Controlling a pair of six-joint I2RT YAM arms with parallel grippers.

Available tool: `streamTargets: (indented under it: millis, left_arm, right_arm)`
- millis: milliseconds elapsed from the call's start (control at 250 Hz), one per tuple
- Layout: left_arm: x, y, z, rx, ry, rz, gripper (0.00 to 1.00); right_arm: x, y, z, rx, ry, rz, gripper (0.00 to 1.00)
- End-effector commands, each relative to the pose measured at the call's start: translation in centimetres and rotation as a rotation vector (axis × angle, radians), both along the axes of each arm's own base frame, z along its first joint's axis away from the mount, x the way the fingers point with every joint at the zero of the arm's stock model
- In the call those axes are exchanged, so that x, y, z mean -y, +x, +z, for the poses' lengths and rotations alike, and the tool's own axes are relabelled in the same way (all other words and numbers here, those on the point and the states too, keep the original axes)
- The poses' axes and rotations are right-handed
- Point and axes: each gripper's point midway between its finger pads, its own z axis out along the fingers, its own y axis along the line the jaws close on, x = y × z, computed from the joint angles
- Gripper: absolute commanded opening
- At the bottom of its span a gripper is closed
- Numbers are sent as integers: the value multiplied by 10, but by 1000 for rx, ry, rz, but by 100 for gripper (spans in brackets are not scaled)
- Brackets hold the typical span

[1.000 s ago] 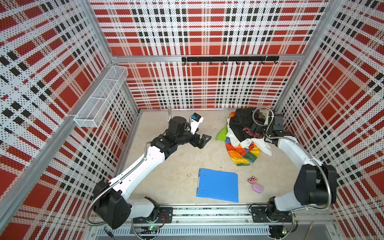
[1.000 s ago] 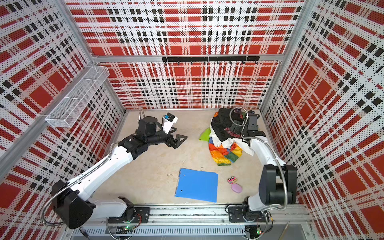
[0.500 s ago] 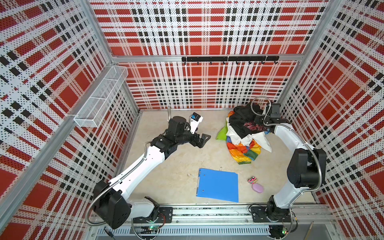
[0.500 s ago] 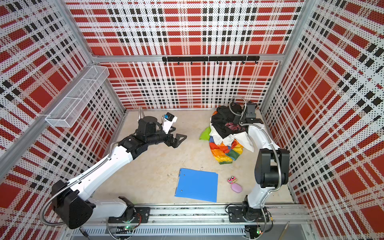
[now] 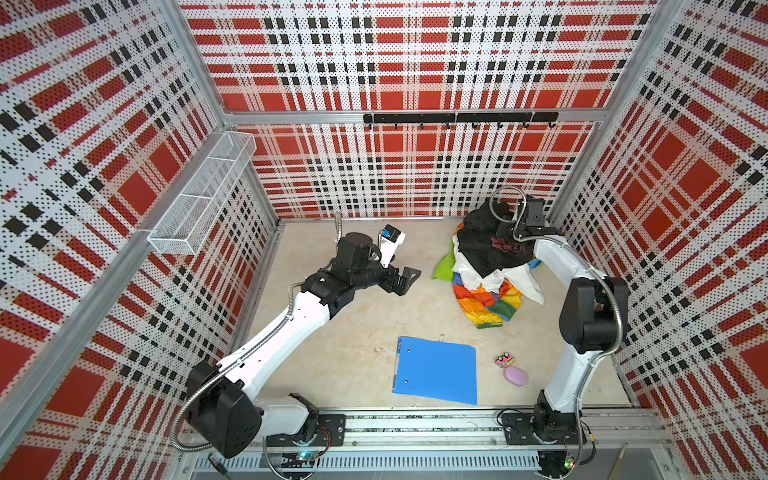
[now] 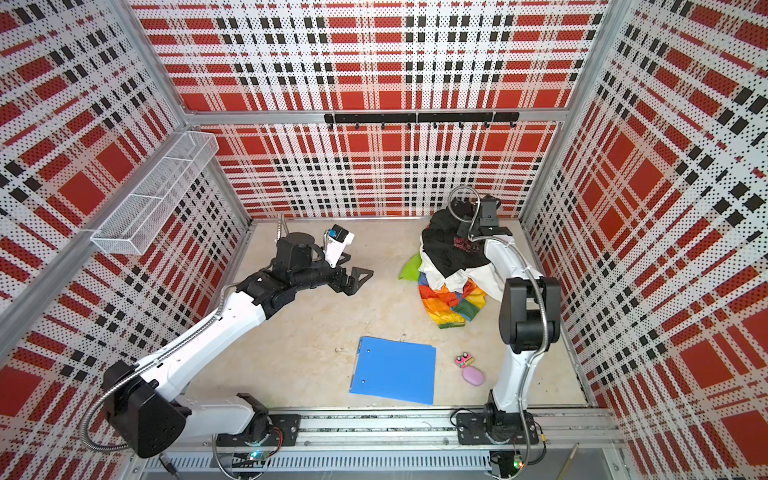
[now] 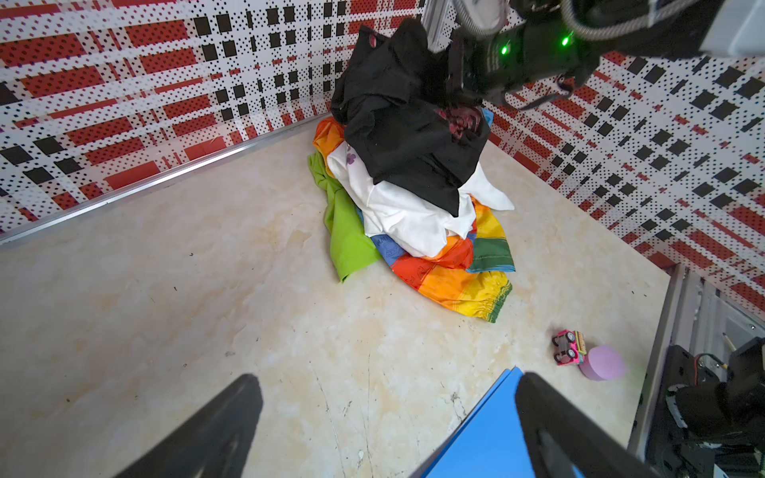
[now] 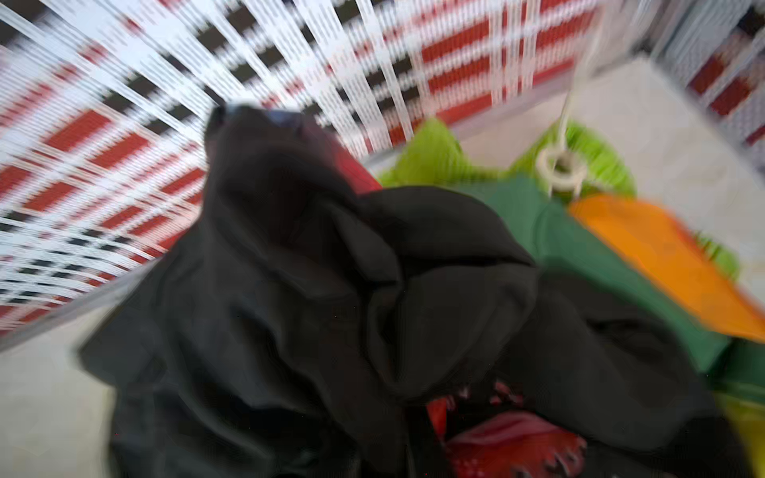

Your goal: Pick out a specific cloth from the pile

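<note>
One tool, my left gripper [image 5: 409, 280], hangs spread wide over bare floor [image 5: 353, 332], well apart from the pile [image 5: 498, 278]. My right gripper [image 5: 508, 227] pinches a raised fold of the black garment [image 5: 486, 245] on top. The cloth [image 5: 486, 301] lies at the pile's bottom under the white garment [image 5: 517, 282], its rainbow edge spilling out toward the folder [image 5: 436, 370].

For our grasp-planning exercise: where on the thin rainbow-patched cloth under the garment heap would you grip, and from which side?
Likely the free yellow hem of the rainbow-patched cloth, coming from the blue folder: there it lies bare; elsewhere the white garment and black garment cover it.
</note>
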Motion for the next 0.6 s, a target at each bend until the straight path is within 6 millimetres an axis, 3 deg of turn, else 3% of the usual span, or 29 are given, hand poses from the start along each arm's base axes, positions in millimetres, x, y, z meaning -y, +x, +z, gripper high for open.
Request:
streamTargets:
  millis: [0,76,152,360,484,596]
  left_arm:
    - [0,0,7,32,-4,-1,99]
    - [0,1,7,30,-5,-1,99]
    - [1,1,5,27,-4,-2,99]
    - [1,0,7,30,-6,-2,99]
    - [1,-1,9,33,-8,-7,99]
    - [2,-3,11,36,-13,-13,99]
  right_arm:
    - [8,-6,-33,-58,-21,-58,18]
    - [9,-9,-42,-79,-27,-62,24]
    - [9,-10,-35,-66,-25,-62,26]
    - [5,-20,30,55,-21,-19,52]
    - [3,-45,63,130,-33,15,61]
    - [0,-75,78,169,-35,46,65]
